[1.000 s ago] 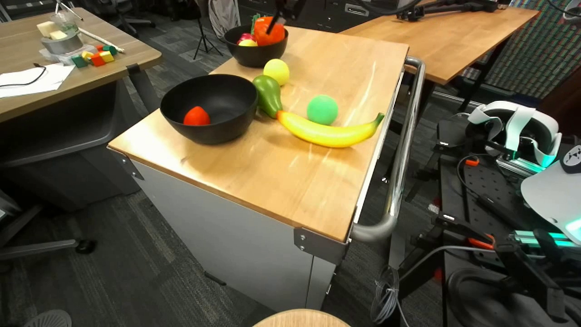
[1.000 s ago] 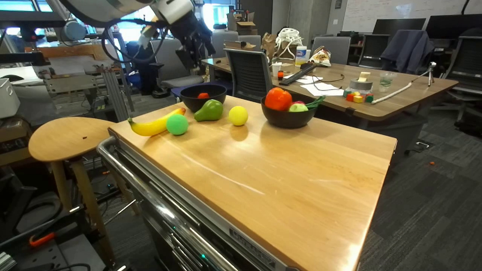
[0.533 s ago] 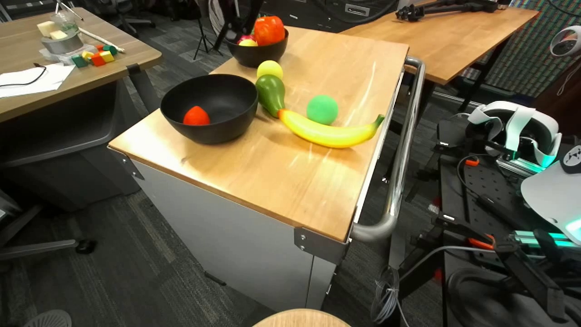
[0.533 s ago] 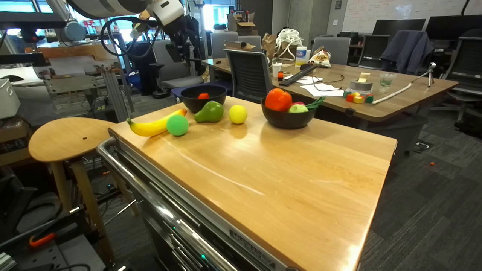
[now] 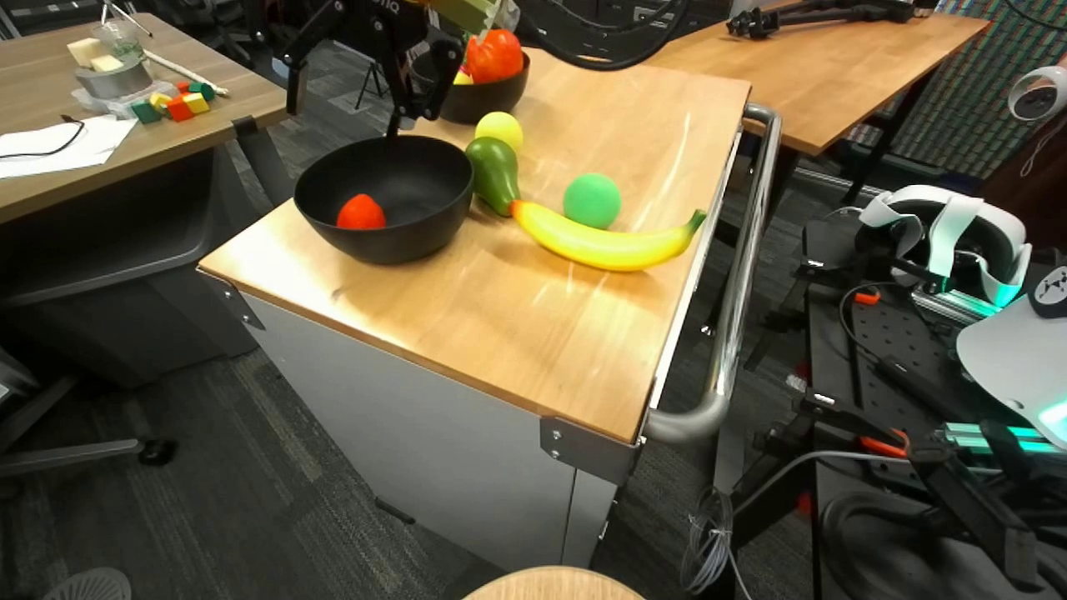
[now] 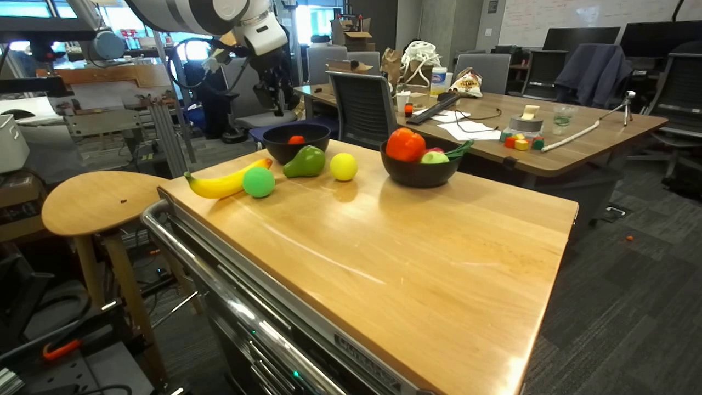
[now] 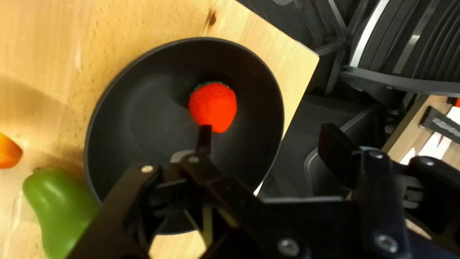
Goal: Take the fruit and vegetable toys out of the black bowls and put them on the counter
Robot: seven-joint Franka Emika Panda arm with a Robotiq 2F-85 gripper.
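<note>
Letters ending in "IQ" (image 5: pixel 387 5) show on the gripper (image 5: pixel 343 118) in an exterior view; its jaws stand well apart and grip nothing, partly over the near black bowl (image 5: pixel 400 242), where a red strawberry toy (image 5: pixel 361 213) lies; the far black bowl (image 5: pixel 479 102) holds a larger red toy (image 5: pixel 494 55) among others; banana (image 5: pixel 608 242), green pear (image 5: pixel 493 173), yellow ball (image 5: pixel 500 129) and green ball (image 5: pixel 592 202) rest rightward on the counter (image 5: pixel 517 342); lettering on its nameplate (image 6: pixel 367 359) and the whiteboard (image 6: pixel 587 19) is illegible.

On the counter (image 6: pixel 439 263) we see a green pear (image 6: pixel 305 163) lying; just beside it, a banana (image 5: pixel 604 250) and a black bowl (image 7: pixel 151 90) holding a red strawberry (image 7: pixel 214 106); near the pear, a green ball (image 5: pixel 593 202) and a yellow ball (image 6: pixel 344 167); well apart, a fuller bowl (image 6: pixel 419 174) with an orange-red toy (image 6: pixel 406 145).
</note>
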